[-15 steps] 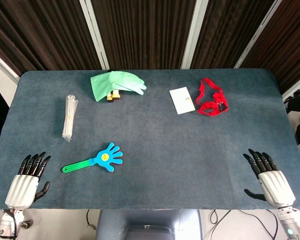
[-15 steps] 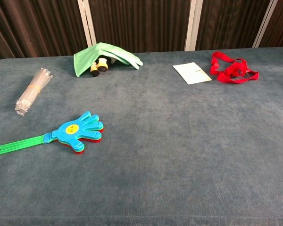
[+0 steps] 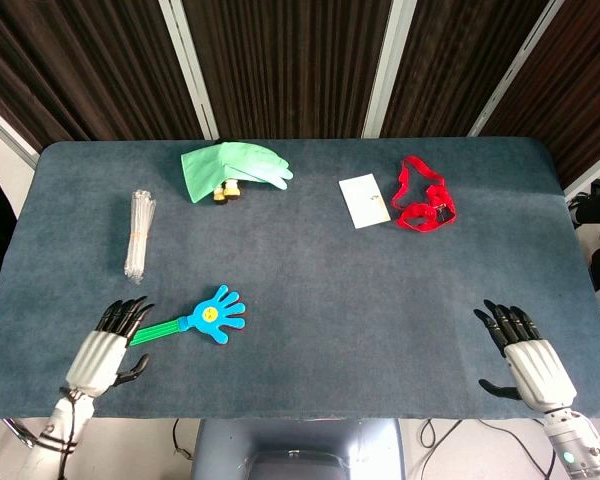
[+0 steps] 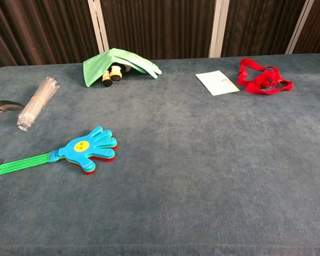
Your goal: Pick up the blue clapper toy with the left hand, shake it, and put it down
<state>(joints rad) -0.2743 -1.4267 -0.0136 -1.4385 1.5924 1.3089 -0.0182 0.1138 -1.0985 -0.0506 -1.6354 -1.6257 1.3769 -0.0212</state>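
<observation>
blue clapper toy (image 3: 212,316) flat on table (image 3: 310,290), front-left; long axis left-right, green handle toward left hand (image 3: 105,346), palm end rightward. left hand spread, holding nothing; right hand (image 3: 523,356) likewise.

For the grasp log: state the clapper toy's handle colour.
Green; the clapper toy's handle shows best in the chest view.

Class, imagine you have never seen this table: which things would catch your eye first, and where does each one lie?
The blue clapper toy with its green handle lies at the near left of the table, and the left hand sits open at the tip of that handle. At the far right a bright red strap lies bunched beside a white card. A green glove lies at the far left, over two small dark items.
</observation>
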